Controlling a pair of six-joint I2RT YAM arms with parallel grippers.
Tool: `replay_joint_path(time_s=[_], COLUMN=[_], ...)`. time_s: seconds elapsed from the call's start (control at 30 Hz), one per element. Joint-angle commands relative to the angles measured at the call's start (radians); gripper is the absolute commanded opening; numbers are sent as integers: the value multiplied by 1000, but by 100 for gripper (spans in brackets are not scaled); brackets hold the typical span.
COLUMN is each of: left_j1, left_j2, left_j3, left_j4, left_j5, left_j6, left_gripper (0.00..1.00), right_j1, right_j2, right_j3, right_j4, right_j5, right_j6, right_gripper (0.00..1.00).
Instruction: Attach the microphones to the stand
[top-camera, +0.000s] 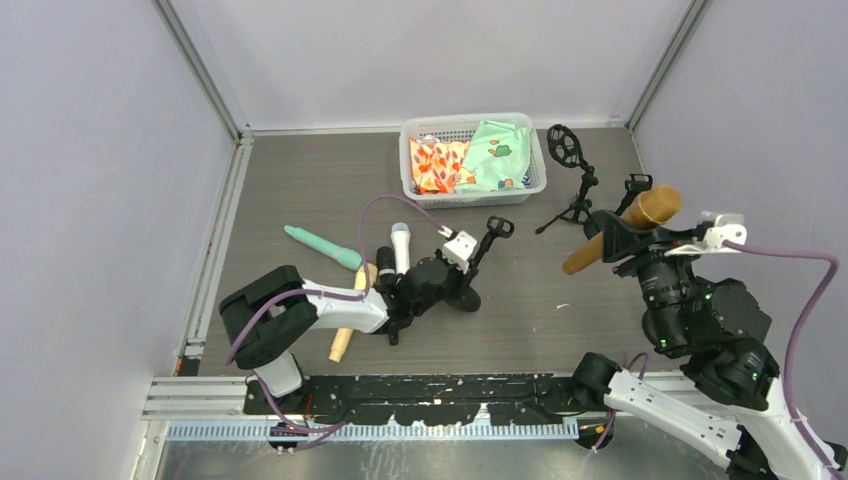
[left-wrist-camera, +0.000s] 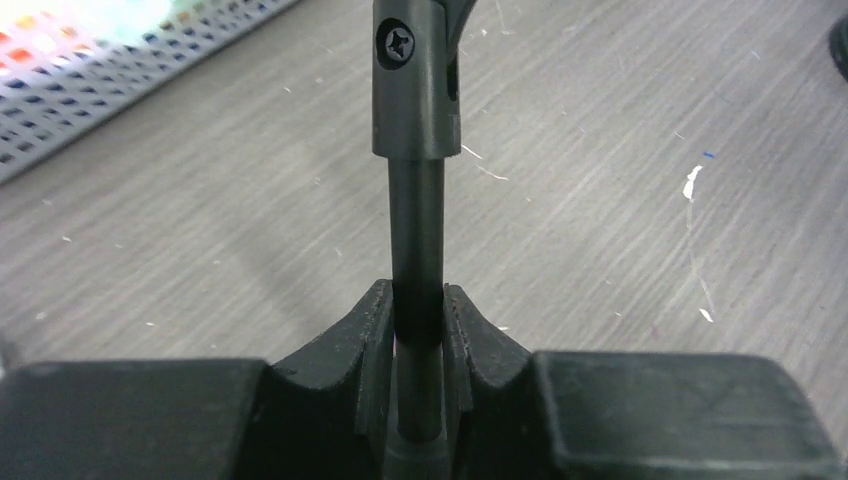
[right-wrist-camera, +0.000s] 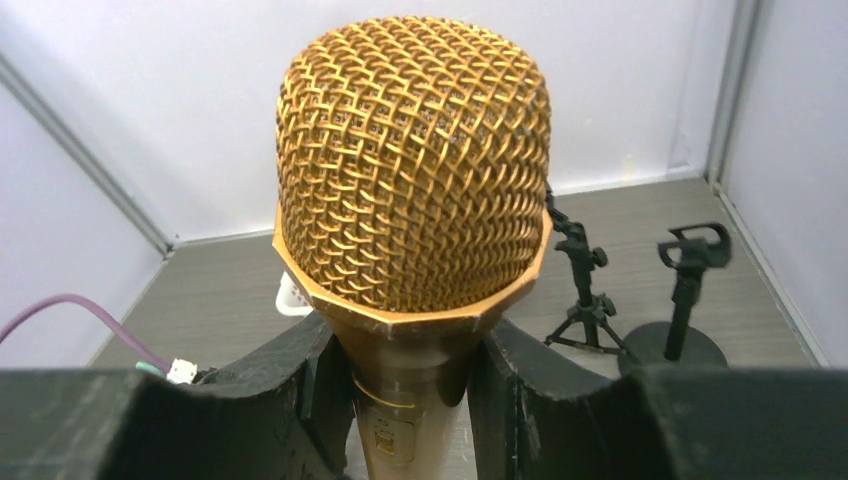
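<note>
Left pincer (left-wrist-camera: 418, 312) clamped on the rod of the black stand (left-wrist-camera: 417, 215) near the centre of the surface (top-camera: 320, 170), right pincer (right-wrist-camera: 408, 345) clamped on the brown-gold microphone (right-wrist-camera: 412, 170), raised near the right edge, mint green microphone (top-camera: 322, 247), white microphone (top-camera: 401, 243) and pale yellow microphone (top-camera: 345, 335) lying left of centre.

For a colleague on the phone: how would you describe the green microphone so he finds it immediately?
Find the white basket at the table's back. In front of it, to the left, lies a microphone. It alone is mint green; its neighbours are white and pale yellow.
</note>
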Motion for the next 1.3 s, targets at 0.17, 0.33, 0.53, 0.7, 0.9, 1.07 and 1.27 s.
replay_joint_path(time_s=[0.17,0.33,0.53,0.7,0.9,1.07,1.27], left_j1=[0,1,1,2,2,3,72], left_j2=[110,145,147,132,69,65,80], left_j3=[-113,-97,-127,-184,-280,-294,-248], left_j4=[828,836,836,836,836,836,836], left_j5=[-160,-180,-172,-178,-127,-25,138], left_j6=[267,305,351,343,313,396,414], left_gripper=[0,11,43,53,63,68,70], right_j1=[1,2,3,2,2,2,2], right_j2=[110,167,146,142,133,145,134], right_j3=[-97,-120,-201,-248,-315,-328,-320], right_j4=[299,293,358,396,468,469,451], right_j5=[-227,-288,-281,-239,-213,-205,-245], right_j6=[-184,-146,-88,-34,57,109,119], right_gripper=[1,1,1,1,1,1,1])
